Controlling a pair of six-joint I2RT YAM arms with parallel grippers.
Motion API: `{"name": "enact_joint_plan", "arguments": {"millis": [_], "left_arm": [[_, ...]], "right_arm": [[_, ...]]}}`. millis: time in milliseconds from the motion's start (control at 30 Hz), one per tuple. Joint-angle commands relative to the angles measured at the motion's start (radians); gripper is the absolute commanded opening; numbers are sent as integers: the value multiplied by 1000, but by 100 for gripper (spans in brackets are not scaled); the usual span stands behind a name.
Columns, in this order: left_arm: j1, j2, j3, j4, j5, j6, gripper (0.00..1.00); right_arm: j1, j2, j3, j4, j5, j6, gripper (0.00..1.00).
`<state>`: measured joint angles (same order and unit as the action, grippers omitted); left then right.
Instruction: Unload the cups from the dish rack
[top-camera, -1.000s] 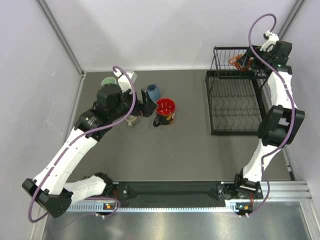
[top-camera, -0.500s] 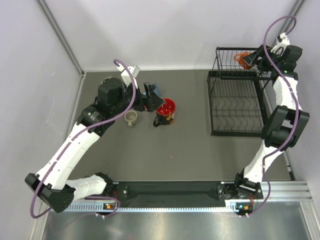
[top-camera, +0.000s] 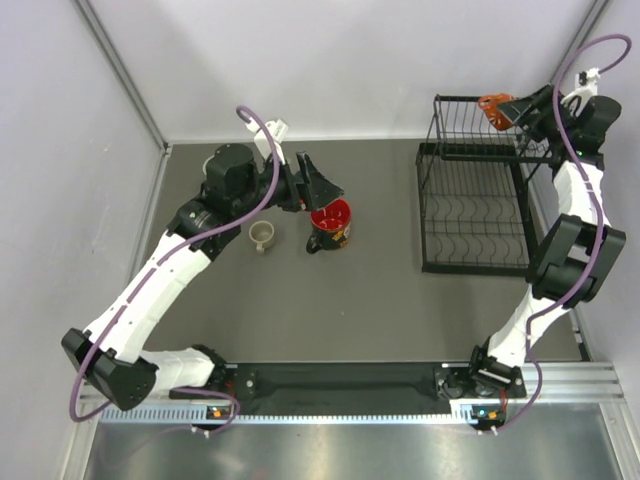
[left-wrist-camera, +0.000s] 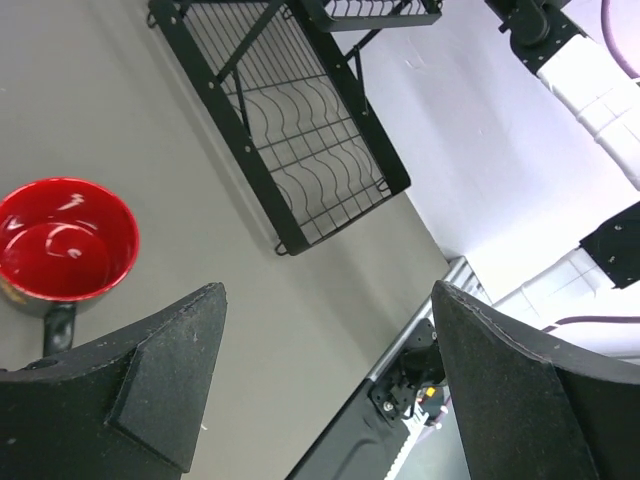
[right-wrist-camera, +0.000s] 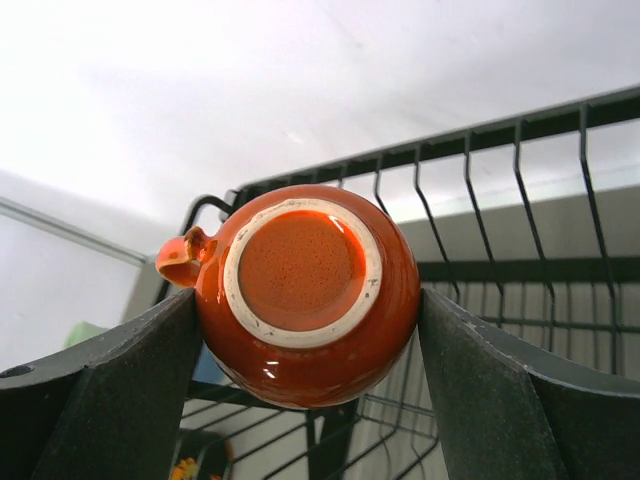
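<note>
— Above the dish rack, at its raised basket: status?
— Right gripper clamped on small orange mug. Left gripper jaws apart, empty. Black floral mug and beige mug stand left of rack. Likely not the last cup.

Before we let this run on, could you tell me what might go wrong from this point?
1. The right gripper pinches the small orange mug across its round glazed body, so it might slip and fall.
2. The mug hangs close to the dish rack's top wires; its handle could catch there.
3. The left gripper is open by the black floral mug and small beige mug; a low sweep might knock either.
</note>
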<state>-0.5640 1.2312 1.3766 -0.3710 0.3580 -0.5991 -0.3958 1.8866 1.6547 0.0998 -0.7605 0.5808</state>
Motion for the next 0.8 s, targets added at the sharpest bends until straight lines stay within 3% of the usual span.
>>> {"name": "enact_joint_plan", "arguments": {"millis": [0,333,667,767], "left_arm": [[3,16,48,86,42,-28,88],[12,63,75,179,85,-74,88],[15,146,113,415,196,-171,87],[16,169,122,469,205,-198,87]], "right_arm": [[-17,-61,-2,211,-75,129,0],[-35,-78,-56,408,-118,310,0],[-37,-138,-190,765,-109,635,0],[-35,-147,-206,793,-102,674,0]]}}
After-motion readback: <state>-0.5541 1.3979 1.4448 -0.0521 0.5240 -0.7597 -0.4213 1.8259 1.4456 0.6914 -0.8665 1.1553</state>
